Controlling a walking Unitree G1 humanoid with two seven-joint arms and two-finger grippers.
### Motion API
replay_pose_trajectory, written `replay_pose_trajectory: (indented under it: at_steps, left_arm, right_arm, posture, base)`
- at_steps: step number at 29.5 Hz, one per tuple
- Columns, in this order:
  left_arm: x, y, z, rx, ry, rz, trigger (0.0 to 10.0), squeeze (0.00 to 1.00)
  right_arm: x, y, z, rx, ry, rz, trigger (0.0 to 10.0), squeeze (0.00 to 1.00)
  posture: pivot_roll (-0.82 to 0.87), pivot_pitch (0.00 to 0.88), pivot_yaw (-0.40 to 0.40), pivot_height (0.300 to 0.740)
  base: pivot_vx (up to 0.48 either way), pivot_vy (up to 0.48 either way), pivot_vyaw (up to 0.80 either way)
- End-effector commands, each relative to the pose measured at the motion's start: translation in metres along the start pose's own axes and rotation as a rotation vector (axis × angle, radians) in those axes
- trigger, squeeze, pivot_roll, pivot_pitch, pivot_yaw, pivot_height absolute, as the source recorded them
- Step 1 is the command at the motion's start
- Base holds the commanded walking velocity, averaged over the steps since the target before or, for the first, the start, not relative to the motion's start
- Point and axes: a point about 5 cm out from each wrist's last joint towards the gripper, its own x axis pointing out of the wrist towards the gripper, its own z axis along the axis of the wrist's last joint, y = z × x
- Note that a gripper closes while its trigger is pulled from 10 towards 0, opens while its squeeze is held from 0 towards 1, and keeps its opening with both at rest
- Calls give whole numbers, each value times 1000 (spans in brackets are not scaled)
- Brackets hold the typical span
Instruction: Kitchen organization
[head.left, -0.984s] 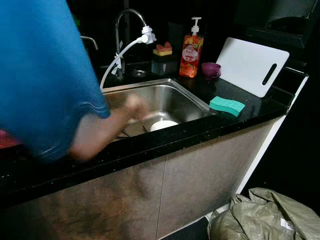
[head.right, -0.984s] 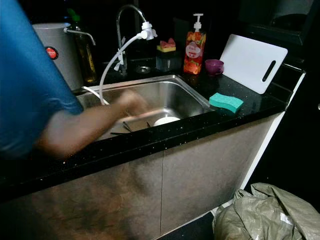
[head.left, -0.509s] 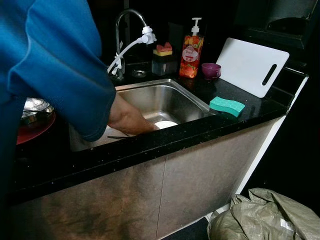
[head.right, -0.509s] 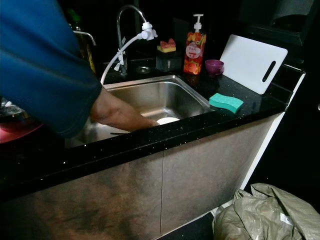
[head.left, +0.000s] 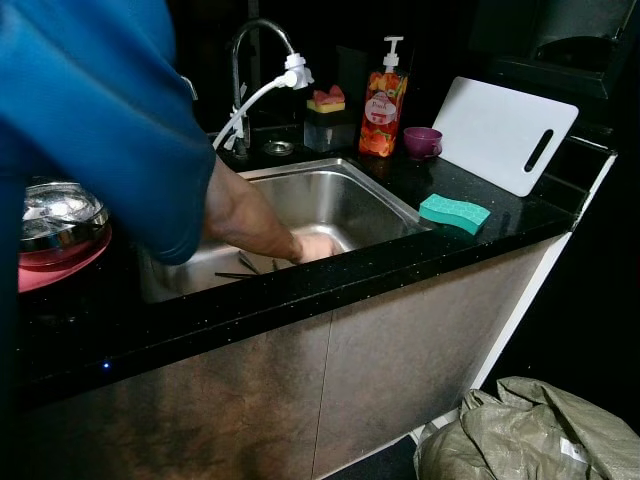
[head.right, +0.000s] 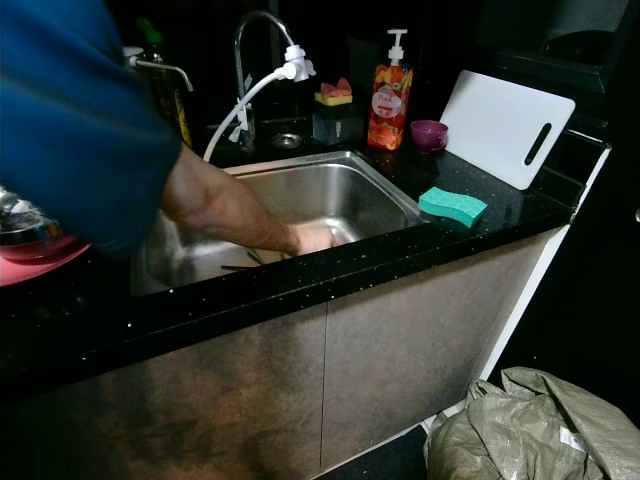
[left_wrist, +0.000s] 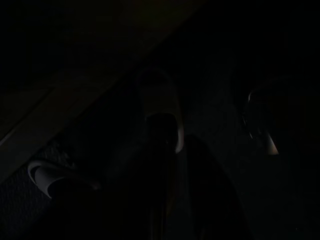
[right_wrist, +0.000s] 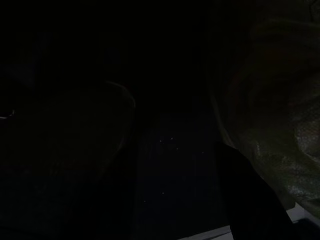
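Down low, both robot arms hang idle in the dark, so can't tell if their fingers are spread or pressed. A person's hand (head.right: 312, 238) reaches into the sink (head.right: 385, 195), prob. to grab sth. Green sponge (head.right: 453, 205) lies on black counter (head.right: 520, 215) w/ soap bottle (head.right: 387, 92) & white board (head.right: 507, 125) behind; dim kitchen.

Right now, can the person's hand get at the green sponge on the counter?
Probably yes. The person's hand is down in the sink, and the green sponge lies on the bare counter just past the sink's right rim, with nothing standing between them.
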Motion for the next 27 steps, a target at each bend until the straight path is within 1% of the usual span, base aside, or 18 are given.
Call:
replay_pose_trajectory:
  at_steps: [1,8,16,27]
  left_arm:
    - [-1,-3,-7,-12,21,-7,10000,0]
    - [-1,-2,-8,-11,24,-8,10000,0]
    - [-1,-2,-9,-4,32,-6,10000,0]
    - [-1,-3,-9,-23,29,-4,10000,0]
  right_arm:
    - [-1,-2,-6,20,12,-2,10000,0]
    - [-2,-2,-9,32,23,-1,10000,0]
    - [-2,-2,-10,18,36,-13,10000,0]
    - [-2,-6,-8,8,30,-20,10000,0]
  posture:
    - [6,102,-32,740]
    - [6,102,-32,740]
    - [6,102,-32,740]
    - [9,91,-41,740]
  base:
    - [0,0,0]
    - [0,0,0]
    - [0,0,0]
    - [0,0,0]
